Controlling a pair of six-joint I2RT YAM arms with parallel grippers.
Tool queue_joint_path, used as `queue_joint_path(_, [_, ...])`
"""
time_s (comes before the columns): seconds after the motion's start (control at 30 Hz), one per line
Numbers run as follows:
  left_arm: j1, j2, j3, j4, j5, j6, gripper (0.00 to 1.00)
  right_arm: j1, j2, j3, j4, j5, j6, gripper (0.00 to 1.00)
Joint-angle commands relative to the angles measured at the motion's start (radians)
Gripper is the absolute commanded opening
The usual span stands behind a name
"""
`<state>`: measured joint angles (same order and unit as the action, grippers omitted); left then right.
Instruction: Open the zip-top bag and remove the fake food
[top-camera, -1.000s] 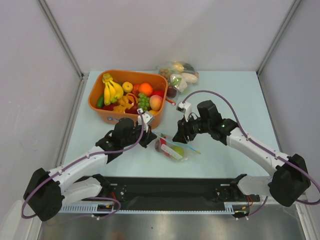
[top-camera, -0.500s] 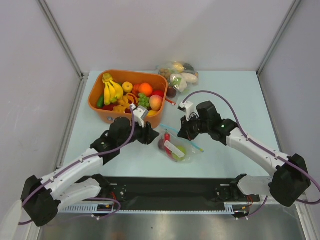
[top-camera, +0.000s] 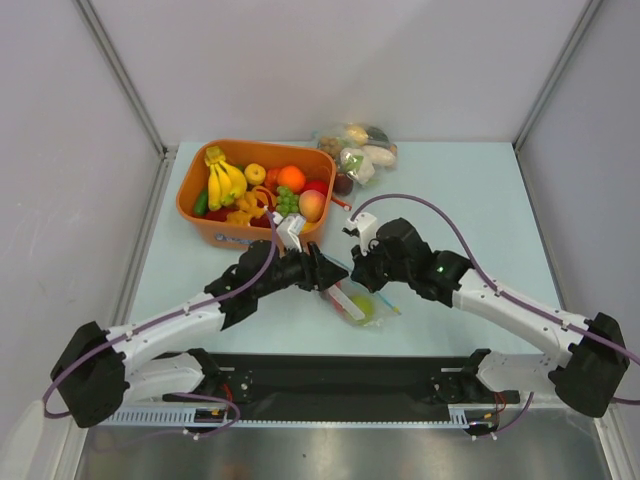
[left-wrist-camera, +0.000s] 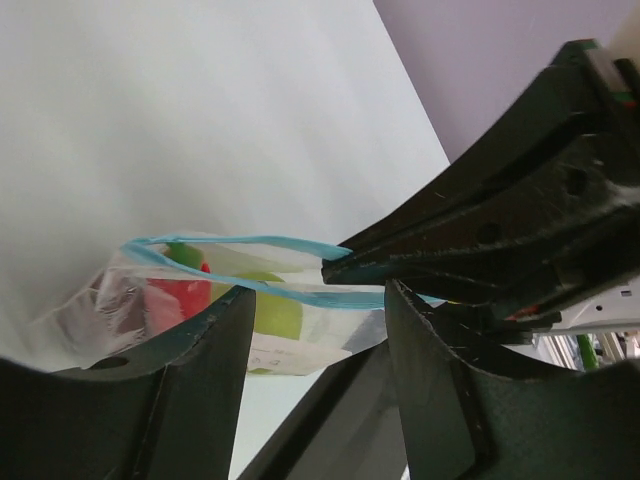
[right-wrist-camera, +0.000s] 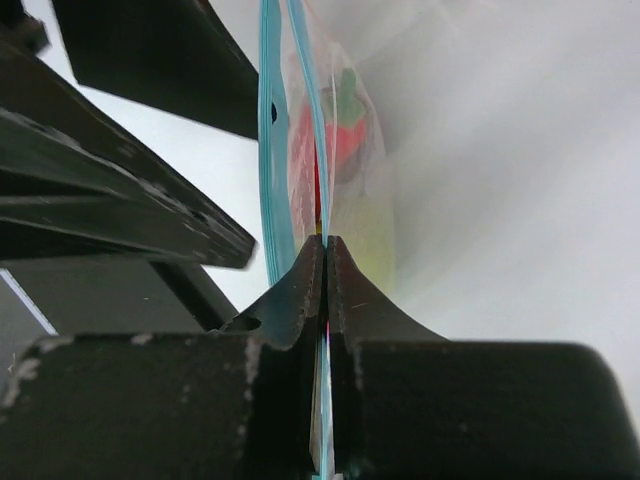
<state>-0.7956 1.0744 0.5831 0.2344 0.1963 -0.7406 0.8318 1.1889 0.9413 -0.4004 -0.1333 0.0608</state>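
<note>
The zip-top bag (top-camera: 358, 302) lies between my two arms with its mouth raised and its two blue zip strips parted. My right gripper (right-wrist-camera: 326, 240) is shut on one strip (right-wrist-camera: 322, 150); the other strip (right-wrist-camera: 268, 150) hangs free beside it. My left gripper (left-wrist-camera: 320, 295) stands open at the mouth, and the near strip (left-wrist-camera: 290, 290) runs across the gap between its fingertips. Inside the bag show fake food pieces: a red chili (left-wrist-camera: 180, 295) and a light green fruit (left-wrist-camera: 275, 315). In the top view both grippers meet at the bag's upper end (top-camera: 342, 278).
An orange tub (top-camera: 193, 212) of bananas, orange, grapes and peach stands just behind my left gripper. A larger clear bag of vegetables (top-camera: 358, 148) lies at the back. A black strip (top-camera: 340, 375) runs along the near table edge.
My right gripper has shut on the bag's strip and barely moved. My left gripper has opened and moved right to the bag's mouth.
</note>
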Motion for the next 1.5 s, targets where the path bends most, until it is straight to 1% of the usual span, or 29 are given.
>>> queue_joint_path(0.0, [-0.034, 0.033, 0.011, 0.077, 0.02, -0.072, 0.59, 0.032, -0.017, 0.042, 0.009, 0.072, 0.02, 0.0])
queue_joint_path(0.33, [-0.06, 0.027, 0.02, -0.021, -0.077, -0.037, 0.57, 0.059, -0.028, 0.04, 0.031, 0.083, 0.007, 0.0])
queue_joint_path(0.6, [-0.06, 0.012, -0.012, -0.017, -0.156, -0.052, 0.57, 0.09, -0.064, 0.013, 0.057, 0.084, -0.016, 0.0])
queue_joint_path(0.67, [-0.06, 0.019, -0.011, -0.017, -0.155, -0.051, 0.52, 0.098, -0.072, 0.007, 0.06, 0.089, -0.016, 0.0])
queue_joint_path(0.7, [-0.06, 0.024, -0.008, -0.018, -0.152, -0.049, 0.48, 0.098, -0.077, 0.005, 0.057, 0.095, -0.016, 0.0])
queue_joint_path(0.73, [-0.06, 0.028, -0.008, -0.015, -0.147, -0.051, 0.34, 0.098, -0.077, 0.007, 0.052, 0.106, -0.013, 0.0])
queue_joint_path(0.83, [-0.06, 0.036, -0.005, -0.009, -0.12, -0.04, 0.16, 0.098, -0.075, 0.02, 0.023, 0.181, -0.012, 0.0])
queue_joint_path(0.87, [-0.06, 0.047, -0.002, -0.009, -0.103, -0.033, 0.14, 0.099, -0.074, 0.021, 0.017, 0.243, -0.006, 0.0])
queue_joint_path(0.93, [-0.06, 0.065, 0.026, -0.003, -0.077, 0.001, 0.1, 0.083, -0.077, 0.028, -0.006, 0.297, -0.001, 0.0])
queue_joint_path(0.97, [-0.06, 0.088, 0.038, 0.008, -0.036, 0.013, 0.08, 0.072, -0.08, 0.03, -0.02, 0.345, 0.004, 0.0])
queue_joint_path(1.03, [-0.06, 0.122, 0.073, 0.049, 0.001, 0.043, 0.06, 0.026, -0.095, 0.031, -0.037, 0.369, 0.008, 0.0])
queue_joint_path(1.13, [-0.06, 0.192, 0.124, 0.11, 0.096, 0.082, 0.04, -0.032, -0.12, 0.037, -0.078, 0.438, 0.002, 0.0])
queue_joint_path(1.2, [-0.06, 0.241, 0.152, 0.144, 0.164, 0.095, 0.04, -0.062, -0.144, 0.047, -0.119, 0.455, -0.001, 0.0])
queue_joint_path(1.33, [-0.06, 0.292, 0.178, 0.169, 0.207, 0.13, 0.05, -0.099, -0.179, 0.051, -0.169, 0.52, -0.003, 0.0])
queue_joint_path(1.4, [-0.06, 0.302, 0.178, 0.149, 0.195, 0.142, 0.05, -0.092, -0.184, 0.042, -0.179, 0.529, 0.005, 0.0])
queue_joint_path(1.47, [-0.06, 0.302, 0.173, 0.088, 0.151, 0.15, 0.06, -0.08, -0.18, 0.034, -0.186, 0.552, 0.031, 0.0])
